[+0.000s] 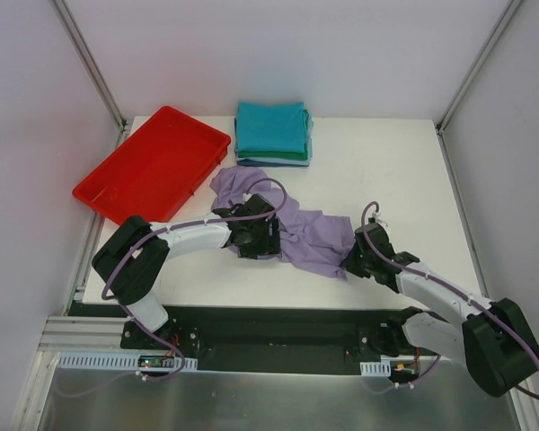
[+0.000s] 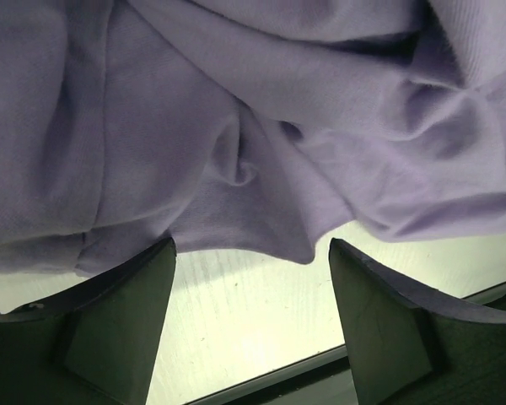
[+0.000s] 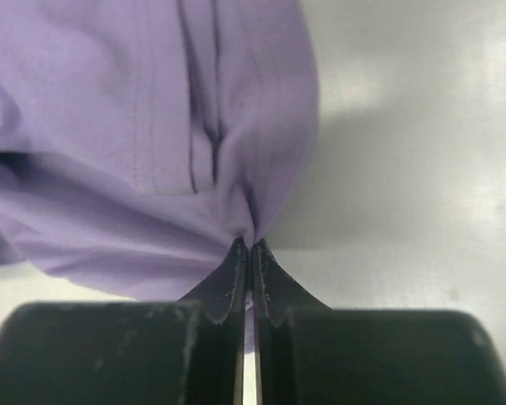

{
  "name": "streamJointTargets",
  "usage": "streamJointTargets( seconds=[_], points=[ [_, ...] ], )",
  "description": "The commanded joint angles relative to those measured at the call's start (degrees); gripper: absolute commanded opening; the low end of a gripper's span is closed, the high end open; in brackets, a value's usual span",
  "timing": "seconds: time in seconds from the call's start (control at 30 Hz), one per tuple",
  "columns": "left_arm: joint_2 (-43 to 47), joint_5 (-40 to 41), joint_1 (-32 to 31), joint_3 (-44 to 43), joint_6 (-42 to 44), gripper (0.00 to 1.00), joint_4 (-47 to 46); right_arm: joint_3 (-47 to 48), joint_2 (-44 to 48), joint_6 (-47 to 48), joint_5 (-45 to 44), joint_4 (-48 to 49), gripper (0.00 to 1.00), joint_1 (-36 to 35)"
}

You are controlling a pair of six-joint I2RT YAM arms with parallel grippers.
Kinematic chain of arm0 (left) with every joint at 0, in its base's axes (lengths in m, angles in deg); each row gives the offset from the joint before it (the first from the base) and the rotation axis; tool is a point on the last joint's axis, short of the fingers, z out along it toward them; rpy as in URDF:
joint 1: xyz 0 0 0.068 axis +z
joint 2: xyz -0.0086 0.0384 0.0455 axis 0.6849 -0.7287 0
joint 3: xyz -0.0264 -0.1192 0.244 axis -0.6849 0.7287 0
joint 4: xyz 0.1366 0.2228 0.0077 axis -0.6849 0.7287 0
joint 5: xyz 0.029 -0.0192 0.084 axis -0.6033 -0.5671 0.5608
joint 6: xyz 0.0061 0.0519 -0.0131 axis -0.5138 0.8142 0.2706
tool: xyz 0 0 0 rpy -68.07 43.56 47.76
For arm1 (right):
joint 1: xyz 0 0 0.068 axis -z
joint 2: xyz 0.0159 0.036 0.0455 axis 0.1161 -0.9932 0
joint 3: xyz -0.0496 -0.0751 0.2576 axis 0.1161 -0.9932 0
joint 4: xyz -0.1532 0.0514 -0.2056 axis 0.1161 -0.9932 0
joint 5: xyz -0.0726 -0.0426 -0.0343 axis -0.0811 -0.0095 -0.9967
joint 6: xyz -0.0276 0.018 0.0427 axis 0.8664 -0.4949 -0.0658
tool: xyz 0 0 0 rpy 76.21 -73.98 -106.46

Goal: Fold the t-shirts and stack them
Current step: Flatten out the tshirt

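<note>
Tension matters: right gripper point(image 3: 247, 246) pinches the lavender t-shirt point(image 3: 143, 110), left gripper point(image 2: 251, 249) hangs spread at its near edge. Best to grab one layer, then pull flat.

I read a plain lavender shirt point(image 1: 305, 235), no print, mid-counter toward the front edge. By the back edge, the folded stack point(image 1: 271, 135) shows teal on top, then green, light-blue and navy slivers. The tray point(image 1: 153, 163) over the left edge is solid red and the counter point(image 1: 386, 171) is white. The left gripper point(image 2: 251, 245) and right gripper point(image 3: 251, 245) look black.
</note>
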Motion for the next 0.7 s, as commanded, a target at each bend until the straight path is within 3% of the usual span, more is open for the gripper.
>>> streamJointTargets(
  seconds=[0.0, 0.2, 0.43, 0.57, 0.67],
  points=[
    [0.7, 1.8, -0.3, -1.0, 2.1, 0.73, 1.0, 2.3, 2.1, 3.3, -11.1, -13.0, 0.01, 3.3],
    [-1.5, 2.7, -0.1, -1.3, 2.6, 0.73, 1.1, 3.4, 6.4, 7.1, -12.0, -17.8, 0.01, 10.4],
    [-5.9, 2.9, -0.2, -4.0, 3.2, 0.70, 3.9, 3.8, 8.6, 8.5, -11.6, -18.7, 0.01, 11.3],
    [-5.9, 16.0, -0.2, -6.4, 3.0, 0.72, 14.9, 3.9, 8.9, 9.1, -12.4, -19.6, 0.01, 11.9],
    [-4.4, 22.1, 0.7, -5.5, 1.9, 0.79, 19.2, 4.2, 9.1, 9.6, -12.5, -20.0, 0.01, 12.2]
  ],
)
